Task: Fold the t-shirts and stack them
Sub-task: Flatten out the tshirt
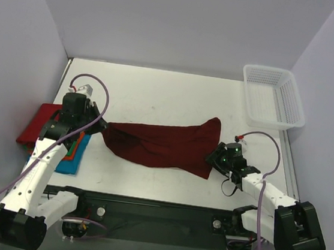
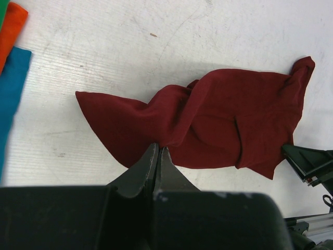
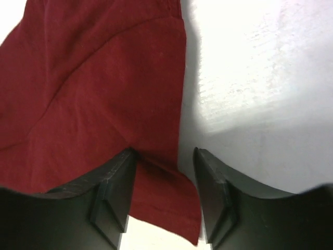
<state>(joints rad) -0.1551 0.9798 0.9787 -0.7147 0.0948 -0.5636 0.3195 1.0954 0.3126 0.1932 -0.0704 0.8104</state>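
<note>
Folded shirts (image 1: 34, 125) in red, green, orange and blue lie at the left edge of the table (image 1: 158, 94), partly under the left arm (image 1: 41, 165). The left gripper (image 2: 157, 152) is pinched tight on the left end of the maroon shirt (image 1: 165, 143), which lies crumpled across the middle. At its right end the right gripper (image 3: 164, 156) has its fingers apart, the hem between them.

Maroon t-shirt (image 1: 159, 143) lies stretched and rumpled across the counter (image 1: 170, 95), left hand (image 1: 99, 127) at its narrow left end, right hand (image 1: 213, 158) at its right edge. Folded t-shirts (image 1: 37, 123), red, orange and blue, sit stacked at the counter's left edge. White basket (image 1: 295, 109) is in the far right corner.
</note>
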